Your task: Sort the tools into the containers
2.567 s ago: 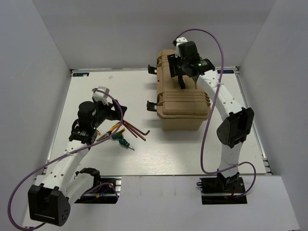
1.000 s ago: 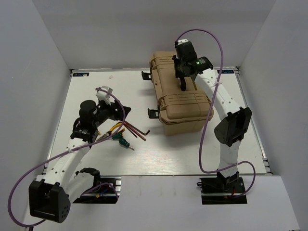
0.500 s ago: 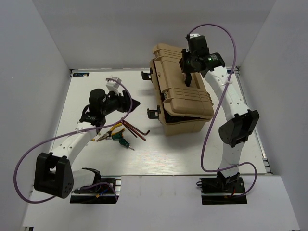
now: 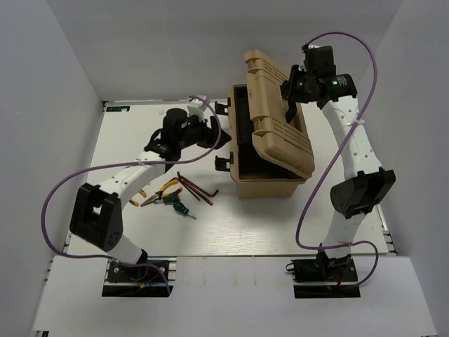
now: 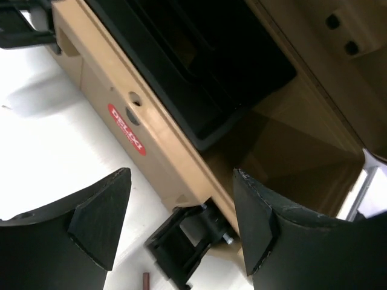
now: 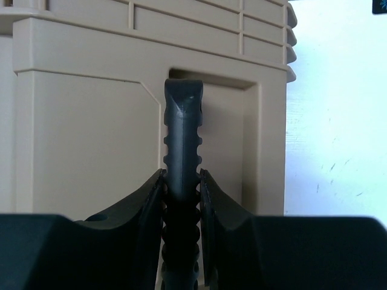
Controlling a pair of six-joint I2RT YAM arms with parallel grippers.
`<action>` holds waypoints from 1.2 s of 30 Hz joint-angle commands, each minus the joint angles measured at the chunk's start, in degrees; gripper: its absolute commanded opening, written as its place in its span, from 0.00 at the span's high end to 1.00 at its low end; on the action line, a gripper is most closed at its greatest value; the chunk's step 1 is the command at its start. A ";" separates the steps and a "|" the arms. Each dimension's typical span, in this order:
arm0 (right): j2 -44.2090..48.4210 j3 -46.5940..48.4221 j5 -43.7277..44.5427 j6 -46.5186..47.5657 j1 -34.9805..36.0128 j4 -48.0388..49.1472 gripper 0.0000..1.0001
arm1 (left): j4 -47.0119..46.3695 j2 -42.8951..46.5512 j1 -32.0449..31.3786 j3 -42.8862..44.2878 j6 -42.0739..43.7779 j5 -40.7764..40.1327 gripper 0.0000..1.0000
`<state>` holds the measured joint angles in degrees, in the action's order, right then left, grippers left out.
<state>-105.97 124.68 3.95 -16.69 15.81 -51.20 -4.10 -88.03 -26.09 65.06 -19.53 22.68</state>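
A tan toolbox (image 4: 270, 184) stands at the back middle with its lid (image 4: 280, 137) swung up. My right gripper (image 4: 290, 98) is shut on the lid's black ribbed handle (image 6: 181, 139) and holds the lid raised. My left gripper (image 4: 217, 137) is open and empty just left of the box, beside its black latch (image 5: 181, 241). The box's dark inner tray (image 5: 199, 78) shows in the left wrist view. Yellow-handled pliers (image 4: 163, 189), a green-handled screwdriver (image 4: 177, 206) and dark-red hex keys (image 4: 196, 188) lie on the table, below the left gripper.
A second black latch (image 4: 223, 107) sticks out at the box's far left side. Purple cables loop over both arms. White walls close in the table on three sides. The end of one red hex key (image 5: 146, 279) shows under the left gripper.
My right gripper has pulled the lid up by its handle, from closed to partly open. My left arm has swung from above the tools to the box's left side.
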 commanded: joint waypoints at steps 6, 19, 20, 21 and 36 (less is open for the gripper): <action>8.77 -0.40 -11.31 -7.38 -5.87 14.02 1.00 | 10.85 -6.10 -7.39 11.23 8.00 -10.18 0.21; 10.35 -6.20 -24.32 -13.98 -14.13 18.59 1.00 | 20.88 -10.58 -11.97 15.71 13.11 -24.43 0.22; 10.70 -7.34 -25.03 -14.94 -14.58 19.03 1.00 | 20.89 -10.58 -12.49 15.71 13.11 -24.96 0.24; 10.87 -7.78 -25.56 -15.47 -14.93 20.08 1.00 | 20.89 -10.58 -12.50 15.71 13.11 -25.83 0.24; 13.95 -21.76 -44.89 -24.62 -29.69 34.06 1.00 | 21.50 -11.64 -13.64 16.24 13.64 -28.74 0.46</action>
<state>-96.75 102.04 -35.64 -38.22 -9.45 -31.79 13.63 -99.98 -40.21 80.03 -7.62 -3.66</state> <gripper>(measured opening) 0.316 0.558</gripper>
